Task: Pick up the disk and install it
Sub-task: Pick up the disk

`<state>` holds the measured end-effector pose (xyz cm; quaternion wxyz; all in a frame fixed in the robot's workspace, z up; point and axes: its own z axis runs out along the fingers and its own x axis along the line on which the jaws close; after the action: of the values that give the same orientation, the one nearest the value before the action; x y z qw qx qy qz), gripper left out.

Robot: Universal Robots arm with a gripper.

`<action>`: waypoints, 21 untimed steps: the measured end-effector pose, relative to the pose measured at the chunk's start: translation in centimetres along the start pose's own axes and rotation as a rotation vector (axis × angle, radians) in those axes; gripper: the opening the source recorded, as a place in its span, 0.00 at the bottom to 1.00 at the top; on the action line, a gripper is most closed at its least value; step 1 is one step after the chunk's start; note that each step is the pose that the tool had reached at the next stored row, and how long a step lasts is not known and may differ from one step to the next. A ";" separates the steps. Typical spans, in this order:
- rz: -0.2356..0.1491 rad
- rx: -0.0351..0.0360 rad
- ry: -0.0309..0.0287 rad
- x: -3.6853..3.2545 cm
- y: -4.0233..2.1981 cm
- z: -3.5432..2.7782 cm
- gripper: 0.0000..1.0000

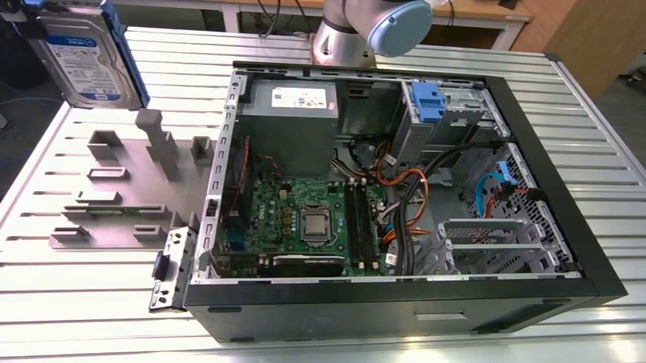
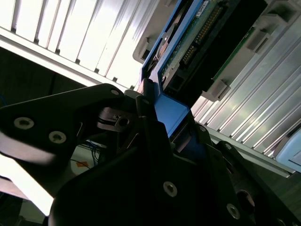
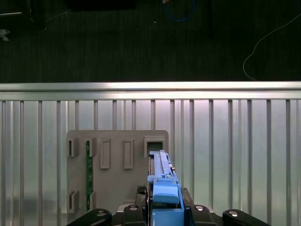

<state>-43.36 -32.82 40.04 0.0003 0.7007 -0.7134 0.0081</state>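
The gripper (image 2: 175,129), black and close to the lens in both wrist views, is clamped on the blue end tab of the disk (image 2: 207,28). In the upper left of the exterior view the disk (image 1: 86,57) hangs upright, label facing the camera, clear of the table. Below it a grey fixture plate (image 1: 116,204) lies on the slatted metal table (image 1: 91,302). The open computer case (image 1: 595,272) sits to the exterior view's right.

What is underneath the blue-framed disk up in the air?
Below the disk sits a grey slotted holder plate on the ribbed table. The disk and gripper cover part of it.
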 end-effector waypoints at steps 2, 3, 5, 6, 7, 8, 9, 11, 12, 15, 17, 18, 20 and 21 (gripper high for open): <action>0.000 0.0002 -0.0001 0.00 0.00 -0.02 0.36; 0.000 0.0000 0.0000 0.00 0.00 -0.05 0.36; 0.000 -0.0001 0.0000 0.00 0.00 -0.16 0.36; 0.000 -0.0001 0.0000 0.00 -0.01 -0.23 0.36; 0.000 0.0000 0.0000 0.00 -0.01 -0.30 0.36; 0.000 0.0001 -0.0001 0.00 0.00 -0.36 0.36; 0.000 0.0001 -0.0001 0.00 0.00 -0.41 0.36; 0.000 0.0002 0.0000 0.01 -0.01 -0.47 0.36; 0.000 0.0001 0.0000 0.01 -0.01 -0.50 0.36; 0.000 0.0001 0.0000 0.01 -0.01 -0.56 0.36; 0.000 0.0001 -0.0001 0.01 -0.01 -0.59 0.36; 0.000 0.0001 0.0000 0.01 -0.01 -0.62 0.36; 0.000 0.0001 -0.0001 0.01 -0.01 -0.72 0.36; 0.000 0.0001 -0.0001 0.01 -0.01 -0.77 0.36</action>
<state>-43.36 -32.82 40.80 0.0002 0.7007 -0.7134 0.0081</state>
